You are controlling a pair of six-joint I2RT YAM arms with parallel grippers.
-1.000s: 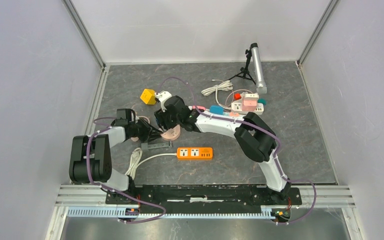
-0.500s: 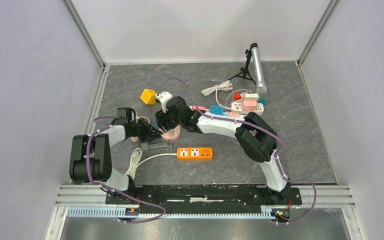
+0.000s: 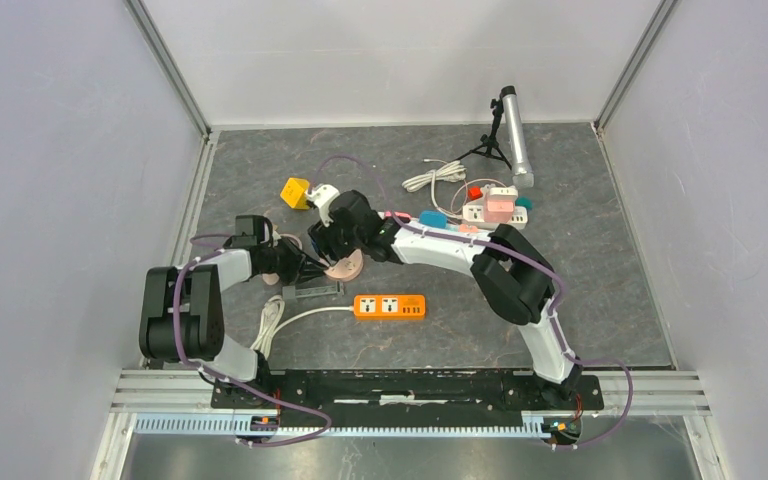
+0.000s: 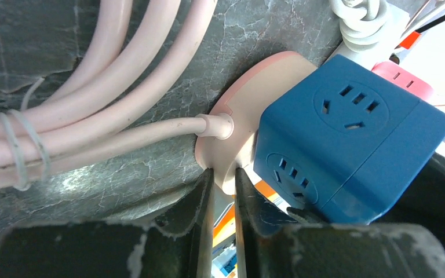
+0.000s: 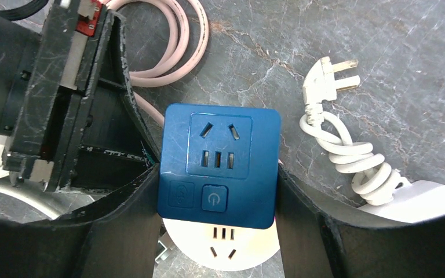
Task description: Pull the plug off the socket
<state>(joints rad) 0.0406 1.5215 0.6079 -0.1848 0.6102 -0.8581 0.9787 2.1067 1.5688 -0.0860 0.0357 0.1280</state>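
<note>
Overhead light falls soft and even on the grey marbled tabletop [image 3: 620,290], shadows faint. From my left wrist the upper right corner burns out white; my black left fingers [image 4: 197,214] sit blurred and dark, while the glossy blue plastic cube adapter [image 4: 347,133] and pale pink round socket base [image 4: 255,92] are sharp. From my right wrist the cube shows a soft sheen, my right fingers [image 5: 121,231] shaded.

Between the right jaws, the cube [image 5: 219,164] hides its own pins and most of the socket [image 5: 223,250]. From above, you lose the cube under the right arm [image 3: 430,250]. Between the left jaws, the strip [image 4: 223,220] is only a blurred sliver.
</note>
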